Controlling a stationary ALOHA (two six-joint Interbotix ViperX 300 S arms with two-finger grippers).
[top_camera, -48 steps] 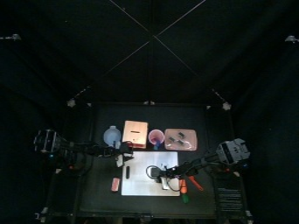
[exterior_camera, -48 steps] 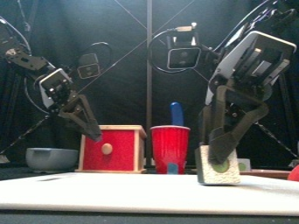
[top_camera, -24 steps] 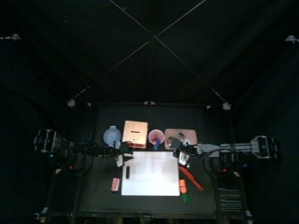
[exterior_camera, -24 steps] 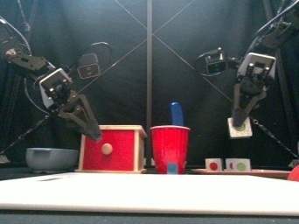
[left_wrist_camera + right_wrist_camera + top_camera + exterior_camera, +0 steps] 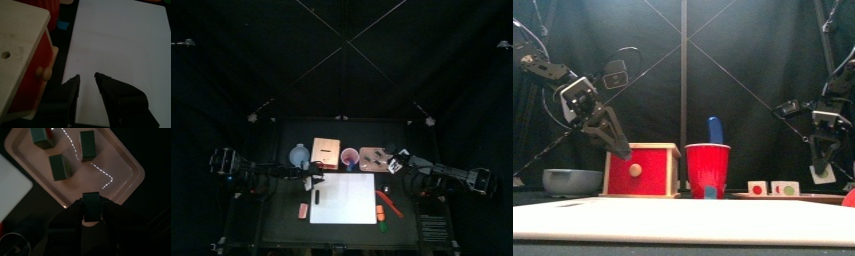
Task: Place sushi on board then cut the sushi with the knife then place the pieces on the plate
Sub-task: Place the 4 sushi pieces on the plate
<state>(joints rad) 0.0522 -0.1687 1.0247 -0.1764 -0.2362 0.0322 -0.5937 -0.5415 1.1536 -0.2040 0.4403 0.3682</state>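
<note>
Right fingers clamp sushi piece over pink tray.

We see the white cutting board lying flat at the front of the surface. Three dark green sushi pieces stand apart from one another on the pink plate, behind the board's right corner. A fourth piece is pinched in the right gripper at the plate's edge. A red knife lies just right of the board.

I can't read any writing, label or number here, not on the white board or the red cup.
</note>
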